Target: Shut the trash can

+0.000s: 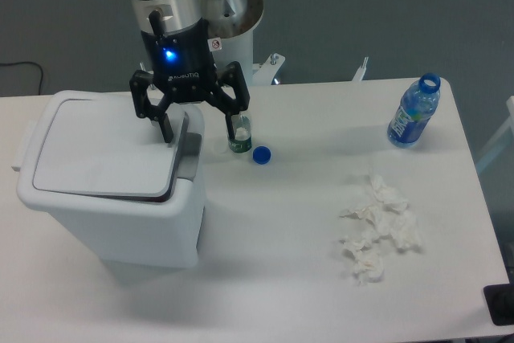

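The trash can [112,198] is a large white bin at the left of the table. Its flat white lid [104,150] is still slightly raised, with a grey strip [191,150] along its right edge. My gripper [202,128] hangs over the can's right edge with its fingers spread open and nothing between them. The left finger [166,128] is over the lid's right edge; whether it touches the lid I cannot tell. The right finger [238,114] is beside the can, over the table.
A small clear bottle with a green label [239,136] stands just right of the gripper, with a blue cap [261,154] next to it. An open blue water bottle [414,112] stands at the far right. Crumpled white tissues [377,226] lie at the right front.
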Controlling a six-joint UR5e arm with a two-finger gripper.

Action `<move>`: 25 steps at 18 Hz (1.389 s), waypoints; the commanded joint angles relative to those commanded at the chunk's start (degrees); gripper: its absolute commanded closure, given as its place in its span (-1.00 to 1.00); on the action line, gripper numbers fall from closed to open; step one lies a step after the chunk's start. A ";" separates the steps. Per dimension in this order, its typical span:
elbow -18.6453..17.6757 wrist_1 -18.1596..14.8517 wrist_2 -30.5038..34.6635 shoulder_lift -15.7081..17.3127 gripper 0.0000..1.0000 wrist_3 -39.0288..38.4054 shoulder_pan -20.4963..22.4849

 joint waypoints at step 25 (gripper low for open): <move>-0.53 0.09 0.00 -1.23 -1.00 0.18 -0.18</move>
